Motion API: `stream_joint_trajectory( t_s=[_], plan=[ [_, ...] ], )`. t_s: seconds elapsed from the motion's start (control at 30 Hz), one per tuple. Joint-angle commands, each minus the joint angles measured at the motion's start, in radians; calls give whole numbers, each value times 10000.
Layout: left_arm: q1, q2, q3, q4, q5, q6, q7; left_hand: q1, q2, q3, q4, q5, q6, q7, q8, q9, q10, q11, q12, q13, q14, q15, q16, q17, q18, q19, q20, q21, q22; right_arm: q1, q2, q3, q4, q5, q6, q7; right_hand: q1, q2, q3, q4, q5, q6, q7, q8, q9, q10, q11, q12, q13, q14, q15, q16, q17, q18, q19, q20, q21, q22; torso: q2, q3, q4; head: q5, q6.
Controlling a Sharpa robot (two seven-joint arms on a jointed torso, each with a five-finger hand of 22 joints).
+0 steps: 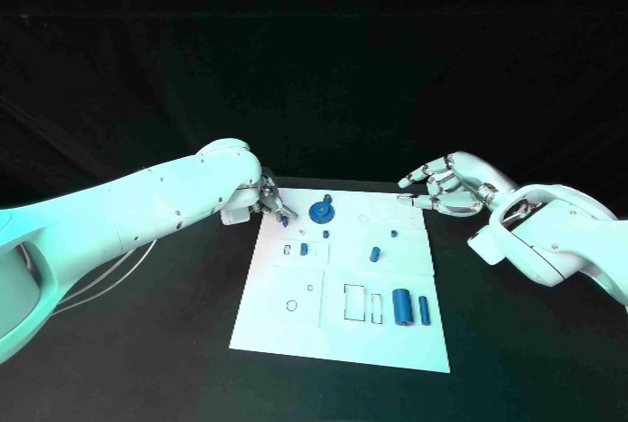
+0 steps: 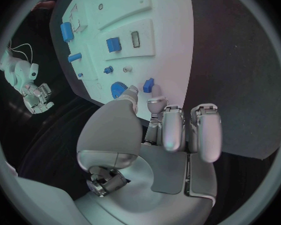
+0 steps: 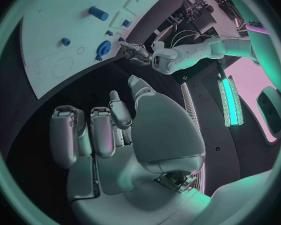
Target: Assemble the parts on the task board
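No text, label or number is readable on the task board (image 1: 343, 290); it bears only outlines, no legible marks.

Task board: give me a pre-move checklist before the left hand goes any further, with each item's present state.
1. Left hand at the task board's far left corner: ok.
2. Small blue part at the left hand's fingertips: ok; firm hold: cannot tell.
3. Round blue part beside it is apart from the fingers: ok.
4. Right hand off the board, at its far right corner, holding nothing: ok.
5. Two blue cylinders lying at the board's near right, out of both hands' way: ok.
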Motion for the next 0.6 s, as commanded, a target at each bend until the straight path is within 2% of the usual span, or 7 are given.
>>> stream_joint_trajectory(
  t_s=[0.03, 0.1, 0.23, 0.37, 0.5, 0.6],
  plan=[
    [-7, 4, 2, 36, -24, 150, 117, 161, 72, -37, 6, 23, 98, 1, 50, -26, 60, -14, 49, -8, 515, -9, -43, 737, -28, 477, -5, 60, 1477, -9, 11, 2, -7, -19, 57, 67, -68, 28, 3, 57, 35, -68, -22, 48, -11, -7, -14, -11, 13, 517, -86, -37, 520, 124, 135, -79, -44, 1495, 8, 2, 0, 0, 9],
    [-8, 2, 2, 36, -24, 130, 113, 289, 168, -5, -6, 28, 104, -4, 53, -47, 59, -19, 47, -19, 515, -14, -44, 737, -26, 473, -11, 56, 1472, -10, 10, 2, -6, -19, 57, 68, -68, 28, 3, 57, 35, -68, -22, 48, -11, -7, -14, -11, 13, 517, -86, -37, 520, 124, 135, -79, -44, 1495, 6, 2, -7, 8, 6],
    [-9, 0, 2, 30, -24, 123, 117, 969, 468, 342, -202, 70, 73, -50, 47, -100, 45, -63, 32, -42, 516, -49, -47, 736, -25, 472, -32, 53, 1473, -11, 4, 2, 0, -18, 58, 68, -68, 28, 3, 57, 35, -68, -22, 48, -11, -7, -14, -11, 13, 517, -86, -37, 520, 124, 135, -79, -44, 1495, 6, 2, -2, -17, -18],
    [-10, -1, 2, 28, -24, 185, 147, 1412, 536, 613, -341, 74, 59, -68, 52, -138, 36, -82, 17, -61, 514, -66, -52, 733, -26, 471, -51, 52, 1476, -11, 1, 2, 3, -18, 63, 69, -68, 28, 3, 57, 35, -68, -22, 48, -11, -7, -14, -11, 13, 517, -86, -37, 520, 124, 135, -79, -44, 1495, 2, 3, -2, -9, -32],
    [-10, -1, 2, 29, 15, 332, 237, 1488, 518, 672, -345, 62, 82, -68, 70, -147, 31, -82, -3, -90, 515, -66, -53, 734, -30, 478, -54, 61, 1493, -12, 2, 2, 6, -18, 61, 75, -68, 28, 3, 57, 35, -68, -22, 48, -11, -7, -14, -11, 13, 517, -86, -37, 520, 124, 135, -79, -44, 1495, 0, 1, -1, -18, -13],
    [-11, -3, 2, 25, 33, 375, 307, 1632, 639, 824, -345, 70, 138, -97, 123, -139, 48, -102, -12, -107, 515, -76, -54, 734, -33, 484, -54, 68, 1508, -12, -1, 2, 10, -17, 58, 75, -68, 28, 3, 57, 35, -68, -22, 48, -11, -7, -14, -11, 13, 517, -86, -37, 520, 124, 135, -79, -44, 1495, 3, 2, -1, -15, -16]
  ],
)
